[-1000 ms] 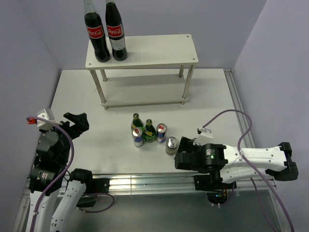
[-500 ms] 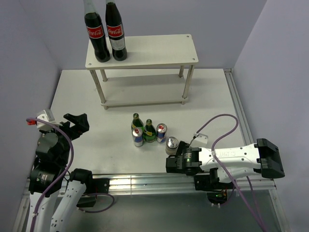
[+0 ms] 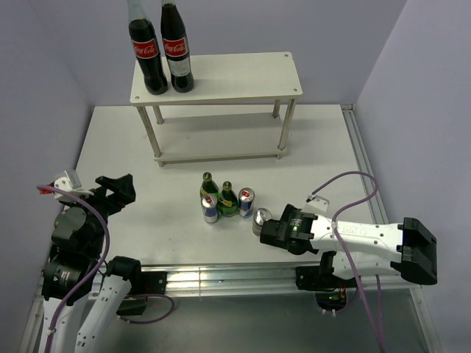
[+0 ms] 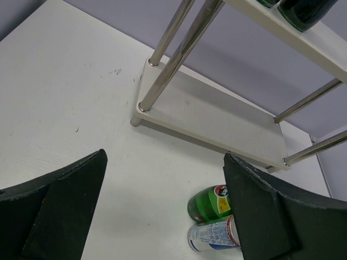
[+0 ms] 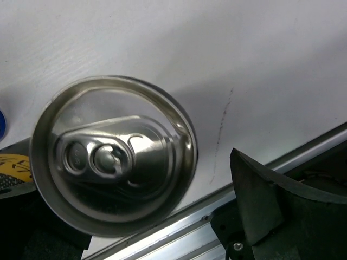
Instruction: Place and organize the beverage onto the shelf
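1. The right fingers (image 5: pixel 265 206), released, flank the silver-topped metal can (image 3: pixel 261 218) by the bench's (image 3: pixel 147 220) near edge.
2. The left fingers (image 4: pixel 260 216) gape empty over the near-left corner.
3. The white two-tier rack (image 3: pixel 221 77) lines the far edge.

The right gripper (image 3: pixel 268 232) dipped toward the near edge of the table (image 3: pixel 147 220). It now sits just beside the can (image 3: pixel 261 218), on its near right side. The right arm's rear section has drawn inward, and the left gripper (image 3: pixel 116 190) has barely moved.
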